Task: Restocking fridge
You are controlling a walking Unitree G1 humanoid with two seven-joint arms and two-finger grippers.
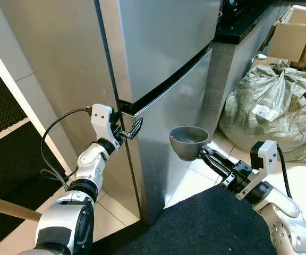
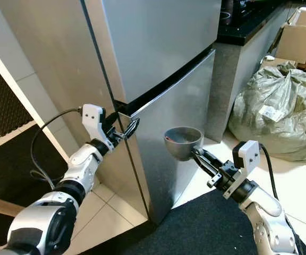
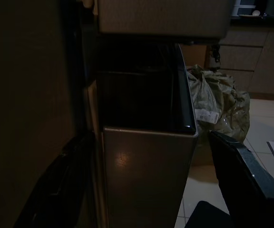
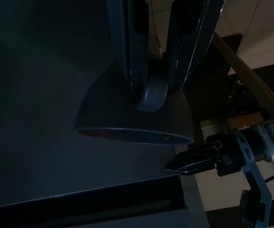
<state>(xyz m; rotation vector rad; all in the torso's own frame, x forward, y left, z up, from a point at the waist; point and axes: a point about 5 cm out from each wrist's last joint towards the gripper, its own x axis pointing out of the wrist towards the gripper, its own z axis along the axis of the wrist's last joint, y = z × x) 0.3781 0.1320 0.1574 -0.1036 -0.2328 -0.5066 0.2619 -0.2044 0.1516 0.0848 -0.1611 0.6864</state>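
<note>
The right gripper (image 1: 205, 154) has its 2 black fingers pressed together on the lower part of a grey bowl (image 1: 188, 142), pinching it and holding it upright in the air just in front of the lower door (image 1: 174, 111) of the steel fridge (image 1: 158, 48). The bowl is deep and round, dull grey, with something reddish faintly visible inside. The left gripper (image 1: 132, 130) is at the corner of the fridge, level with the dark gap between the upper and lower doors, its fingers spread slightly around the top corner of the lower door. Both doors look closed. A bulging grey sack (image 1: 274, 109) sits on the tiled floor beside the fridge, near a dark counter (image 1: 246, 21)
</note>
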